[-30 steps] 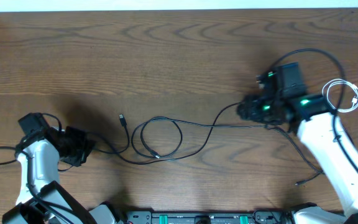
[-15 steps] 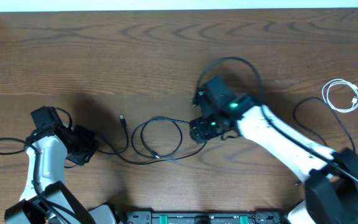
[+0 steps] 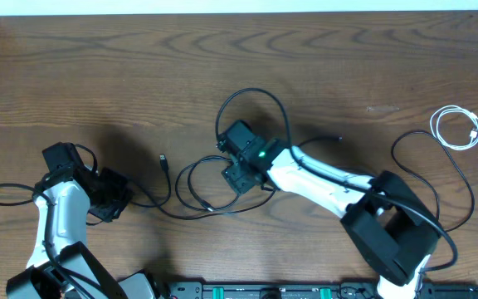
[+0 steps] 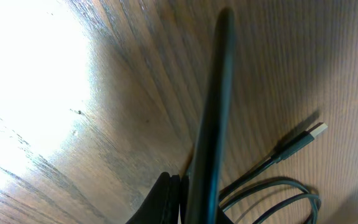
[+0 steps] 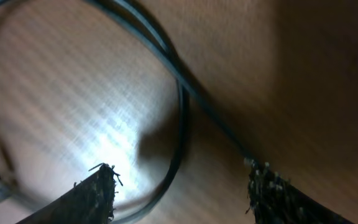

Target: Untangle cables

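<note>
Operator: Cables first. Where is the black one?

Robot: The black cable (image 3: 178,181) lies in the middle of the table (image 3: 222,66), curled into a loose loop with strands crossing inside it. Its plug (image 3: 164,158) lies free on the wood just left of the loop. From the bottom of the loop a strand runs left toward my left gripper (image 3: 116,199).

Operator: And the white one?

Robot: The white cable (image 3: 436,126) sits coiled in a small ring near the right edge, well apart from the loop and from both my grippers.

Operator: What is your right gripper doing?

Robot: My right gripper (image 3: 237,177) hangs low over the right side of the loop. In my wrist view the fingertips (image 5: 98,190) stand wide apart. Two black strands lie on the wood between them, one curved and one straighter crossing it. I have hold of nothing there. The thick cord (image 3: 252,90) of that arm arcs over the table just beyond it.

Operator: And the left?

Robot: It sits low near the left edge with its fingers (image 4: 216,112) pressed together. The strand runs right up to them, but I cannot tell whether it is pinched. Past the fingers, my wrist view shows the plug and some curves of cable lying on the wood.
</note>
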You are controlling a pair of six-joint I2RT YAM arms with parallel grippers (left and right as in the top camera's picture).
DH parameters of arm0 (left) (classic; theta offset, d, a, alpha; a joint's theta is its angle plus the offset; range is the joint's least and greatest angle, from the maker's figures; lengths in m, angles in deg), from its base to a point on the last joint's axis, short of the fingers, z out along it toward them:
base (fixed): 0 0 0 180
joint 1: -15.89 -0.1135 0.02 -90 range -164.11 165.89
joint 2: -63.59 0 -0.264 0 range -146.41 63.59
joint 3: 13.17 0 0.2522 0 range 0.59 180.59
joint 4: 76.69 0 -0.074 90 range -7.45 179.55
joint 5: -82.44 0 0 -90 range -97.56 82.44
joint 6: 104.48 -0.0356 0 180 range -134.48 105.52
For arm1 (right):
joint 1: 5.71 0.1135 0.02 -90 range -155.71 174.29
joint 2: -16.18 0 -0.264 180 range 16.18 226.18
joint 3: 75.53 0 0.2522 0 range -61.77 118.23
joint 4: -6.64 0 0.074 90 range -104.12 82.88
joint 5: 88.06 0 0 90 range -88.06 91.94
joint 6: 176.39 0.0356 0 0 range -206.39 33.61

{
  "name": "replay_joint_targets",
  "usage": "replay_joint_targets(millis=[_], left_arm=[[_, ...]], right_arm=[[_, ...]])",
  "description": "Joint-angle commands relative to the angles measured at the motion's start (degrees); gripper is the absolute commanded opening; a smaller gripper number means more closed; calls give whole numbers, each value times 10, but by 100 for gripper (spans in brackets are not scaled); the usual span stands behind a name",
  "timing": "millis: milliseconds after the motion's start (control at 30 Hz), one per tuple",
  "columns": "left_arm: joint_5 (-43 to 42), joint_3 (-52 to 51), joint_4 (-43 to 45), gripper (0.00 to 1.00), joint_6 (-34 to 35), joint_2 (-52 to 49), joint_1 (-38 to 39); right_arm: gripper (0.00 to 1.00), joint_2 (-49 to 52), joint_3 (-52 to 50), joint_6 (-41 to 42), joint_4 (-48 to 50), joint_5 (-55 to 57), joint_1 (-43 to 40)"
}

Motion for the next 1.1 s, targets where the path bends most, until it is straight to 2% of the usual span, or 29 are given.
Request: replay_joint_targets(millis=[0, 100, 267, 367, 533, 567, 600, 633, 833, 1067], left_arm=[[8, -3, -3, 8, -11, -2, 2], [8, -3, -3, 8, -11, -2, 2], [8, -3, -3, 8, -10, -2, 2], [8, -3, -3, 7, -11, -2, 2], [8, -3, -3, 8, -11, -2, 2], [8, -3, -3, 8, -11, -2, 2], [8, -3, -3, 8, -11, -2, 2], [8, -3, -3, 8, -11, -2, 2], [8, -3, -3, 8, -11, -2, 2], [8, -3, -3, 8, -11, -2, 2]], right_arm=[[68, 14, 9, -30, 18, 74, 15], [68, 23, 8, -31, 23, 74, 22], [49, 38, 8, -31, 26, 74, 24], [49, 42, 8, -31, 25, 73, 24], [27, 42, 8, -29, 3, 22, 25], [19, 42, 8, -29, -5, 16, 25], [4, 42, 7, -29, -13, 13, 25], [1, 42, 7, -28, -20, 14, 25], [1, 19, 28, -11, -28, 23, 0], [1, -75, 113, -12, -56, 22, -70]])
